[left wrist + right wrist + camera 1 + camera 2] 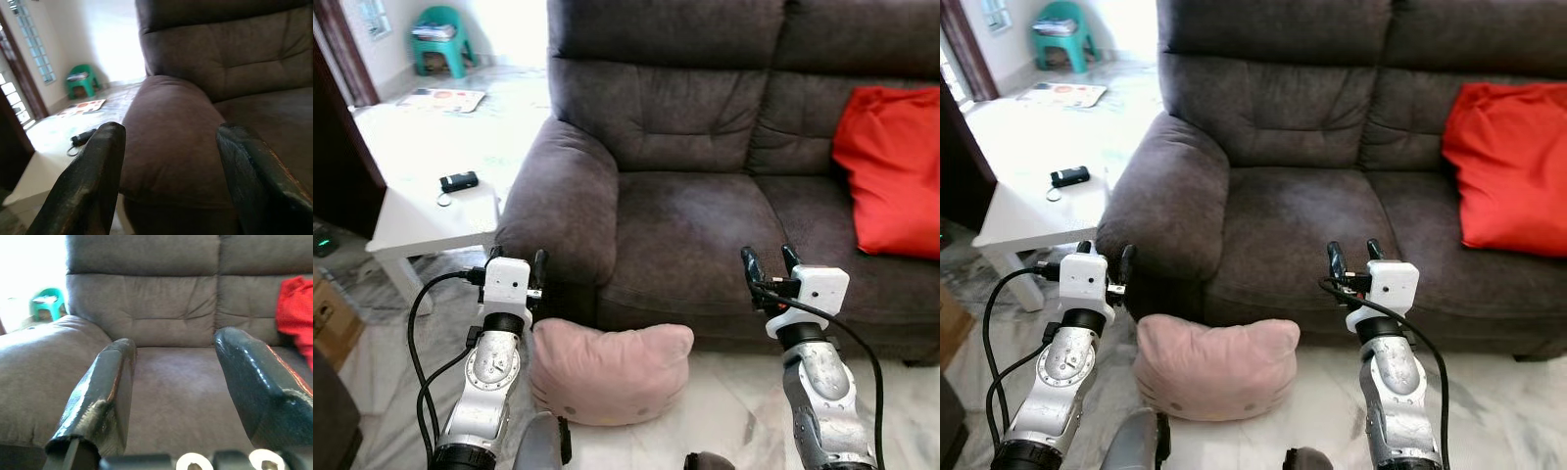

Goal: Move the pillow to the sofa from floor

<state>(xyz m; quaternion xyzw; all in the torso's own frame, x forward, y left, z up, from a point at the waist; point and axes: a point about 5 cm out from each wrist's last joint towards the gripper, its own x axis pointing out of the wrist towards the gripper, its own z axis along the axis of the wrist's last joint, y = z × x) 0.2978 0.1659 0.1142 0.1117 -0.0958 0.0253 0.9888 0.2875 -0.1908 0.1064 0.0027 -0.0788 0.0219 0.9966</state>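
From the head camera I see the pink pillow (pixel 607 372) lying on the pale marble-patterned floor (pixel 724 401), right against the front base of the sofa (pixel 705 147). It is a soft, plump cushion with a dip in its upper edge and a few small dark dots low on its face. The sofa is dark brown with a suede-like nap, tufted back cushions and a fat rounded armrest (pixel 558 196) on my left. A crumpled red cushion (pixel 891 166) of smooth cloth leans in the seat's right corner.

My left gripper (pixel 516 262) is held up in front of that armrest, above and just left of the pillow, touching nothing; in its wrist view the two worn black fingers (pixel 93 181) stand wide apart with the armrest between them. My right gripper (pixel 765 260) is raised before the seat's front edge, right of the pillow and apart from it, jaws likewise spread wide and empty; the finger pads (pixel 105 396) look scuffed and glossy.

Left of the sofa stands a low white table (pixel 431 220) with a small black object (pixel 458 181) on it, possibly a remote or key fob; it is too small to tell. Farther back sit a green plastic stool (pixel 440 39) and a flat patterned mat (pixel 440 99).
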